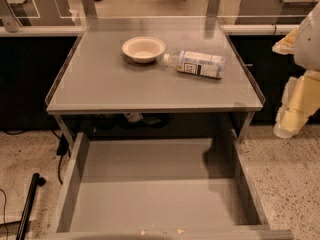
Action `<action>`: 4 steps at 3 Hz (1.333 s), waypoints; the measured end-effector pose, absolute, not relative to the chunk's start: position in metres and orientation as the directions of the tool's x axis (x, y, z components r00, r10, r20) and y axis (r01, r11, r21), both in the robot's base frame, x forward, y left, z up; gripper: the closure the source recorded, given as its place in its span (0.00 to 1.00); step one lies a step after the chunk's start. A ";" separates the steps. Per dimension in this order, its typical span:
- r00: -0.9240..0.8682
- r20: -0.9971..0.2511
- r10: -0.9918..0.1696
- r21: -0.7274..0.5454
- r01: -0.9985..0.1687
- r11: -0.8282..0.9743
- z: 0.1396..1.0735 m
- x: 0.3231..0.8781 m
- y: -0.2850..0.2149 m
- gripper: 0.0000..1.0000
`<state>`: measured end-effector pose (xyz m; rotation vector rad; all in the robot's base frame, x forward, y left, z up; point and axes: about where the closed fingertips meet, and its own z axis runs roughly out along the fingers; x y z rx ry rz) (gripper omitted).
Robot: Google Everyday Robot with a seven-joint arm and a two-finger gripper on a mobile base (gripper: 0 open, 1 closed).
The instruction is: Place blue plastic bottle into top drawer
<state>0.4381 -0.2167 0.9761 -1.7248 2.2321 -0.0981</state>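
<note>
1. Camera view, counter: the blue plastic bottle (197, 64) lies on its side on the grey table top (125, 91), in the back half towards the right edge; its white cap points at the cream bowl (143, 49), just beside the rim.
2. Its long axis runs nearly parallel to the back edge, the base slanting slightly forward.
3. The gripper (290, 119) hangs outside the right edge, near the front right corner; it is fully open; it holds nothing visible.
4. The bottle therefore lies left and back of the gripper, base end nearer.
5. The top drawer (75, 184) stands pulled open below the front edge; the bottle is not yet inside.
</note>
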 end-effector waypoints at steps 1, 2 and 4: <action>-0.221 -0.207 -0.953 -0.248 -0.931 0.269 0.977 0.438 -0.216 0.00; -0.182 -0.209 -0.961 -0.276 -0.931 0.237 0.982 0.452 -0.213 0.00; -0.151 -0.336 -0.929 -0.298 -0.919 0.257 0.994 0.502 -0.198 0.00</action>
